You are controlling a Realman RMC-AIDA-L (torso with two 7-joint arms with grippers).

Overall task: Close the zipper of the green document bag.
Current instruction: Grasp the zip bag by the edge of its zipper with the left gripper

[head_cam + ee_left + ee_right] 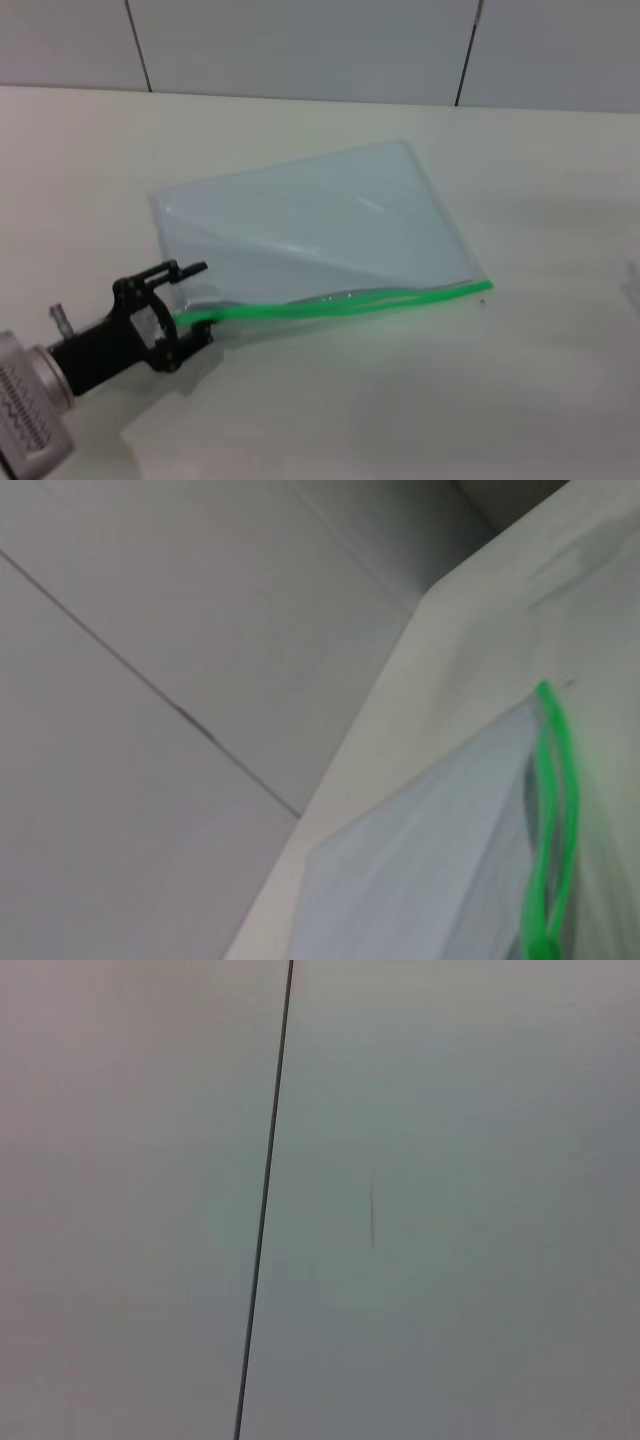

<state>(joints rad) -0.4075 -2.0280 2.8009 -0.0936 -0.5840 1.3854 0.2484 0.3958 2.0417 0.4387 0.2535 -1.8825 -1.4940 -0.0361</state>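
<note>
The green document bag (pixel 320 215) lies flat on the white table, a translucent pale blue pouch. Its zipper (pixel 340 303) runs as a bright green strip along the near edge, and its two strands stand apart in the middle. A tiny dark speck sits at the strip's right end (pixel 485 299). My left gripper (pixel 197 301) is at the bag's near-left corner, open, with one finger (pixel 190 268) above the corner and the other below the zipper's left end. The left wrist view shows the bag (pixel 430 880) and both green zipper strands (pixel 552 810) running away. The right gripper is out of view.
The white table (pixel 400 400) spreads around the bag, and grey wall panels (pixel 300 45) stand behind its far edge. The right wrist view shows only a wall panel seam (pixel 265 1200).
</note>
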